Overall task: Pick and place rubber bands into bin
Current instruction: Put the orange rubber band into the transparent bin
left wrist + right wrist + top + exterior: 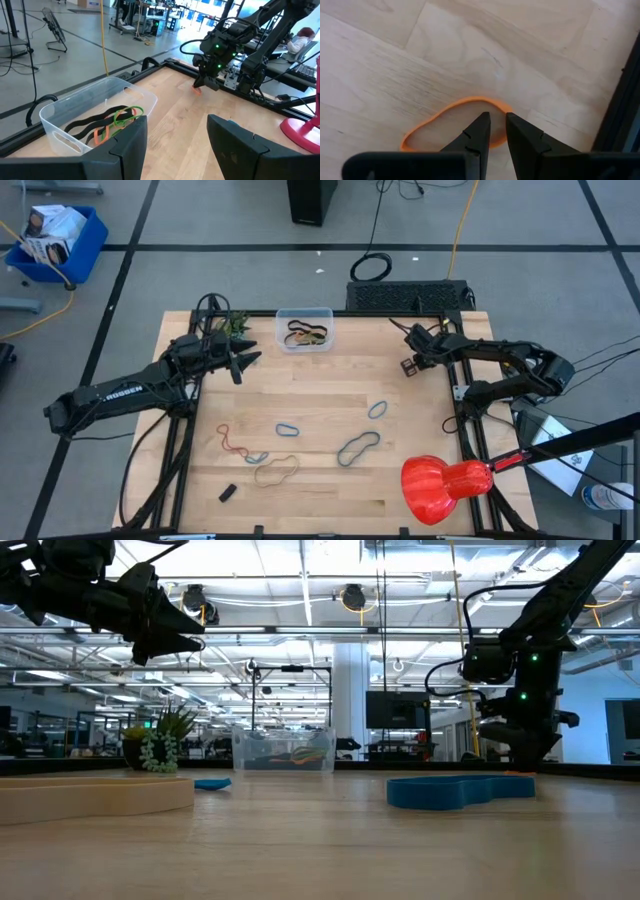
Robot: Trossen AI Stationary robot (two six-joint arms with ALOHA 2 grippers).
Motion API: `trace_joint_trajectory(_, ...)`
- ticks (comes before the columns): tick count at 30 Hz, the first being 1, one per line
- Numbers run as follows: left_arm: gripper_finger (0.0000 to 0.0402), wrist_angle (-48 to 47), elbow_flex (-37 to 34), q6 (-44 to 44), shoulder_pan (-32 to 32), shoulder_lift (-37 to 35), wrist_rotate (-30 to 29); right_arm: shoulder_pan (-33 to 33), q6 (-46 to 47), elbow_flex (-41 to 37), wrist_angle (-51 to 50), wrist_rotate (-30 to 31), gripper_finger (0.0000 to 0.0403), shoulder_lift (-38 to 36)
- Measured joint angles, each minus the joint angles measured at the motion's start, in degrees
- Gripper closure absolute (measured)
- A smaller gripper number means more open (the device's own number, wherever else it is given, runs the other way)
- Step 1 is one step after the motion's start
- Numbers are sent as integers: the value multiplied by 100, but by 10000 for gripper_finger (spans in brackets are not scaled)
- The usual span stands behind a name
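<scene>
The clear bin [305, 328] stands at the table's far edge and holds black, orange and green rubber bands [107, 124]. My left gripper [245, 360] hangs open and empty above the table, just left of the bin. My right gripper [409, 366] points down at the far right over an orange rubber band [447, 112] that lies flat on the wood. Its fingers stand a narrow gap apart, with the band's strand [496, 143] running across the gap. Blue [378, 409], grey [358, 447], light blue [288, 429], red [230, 440] and tan [275, 470] bands lie flat mid-table. My right gripper comes at the orange band from above, fingers pointing down and lying across the strand on one side of the loop [496, 143]. The band lies flat and keeps its loop shape. I cannot tell whether the fingertips touch it.
A small potted plant [232, 328] stands left of the bin. A small black block [227, 492] lies near the front left. A red lamp-like object [440, 485] stands at the front right. A black frame rail [620, 100] runs close beside the orange band.
</scene>
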Motion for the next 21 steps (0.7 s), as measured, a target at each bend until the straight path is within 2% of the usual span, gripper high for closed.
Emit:
trace_joint_trajectory(6,188,1,0,0,0,-1,0,-13,177,-2,-40,-524,344,2)
trace_joint_trajectory(10,188,0,0,-2,-1,0,0,-19,151,-2,-54,-651,344,2)
trace_joint_trajectory(15,188,-1,0,-2,-1,0,0,-24,-203,-5,-58,-980,344,2)
trace_joint_trajectory(21,188,-1,0,-4,-1,0,0,-13,-249,-7,-54,-903,344,2)
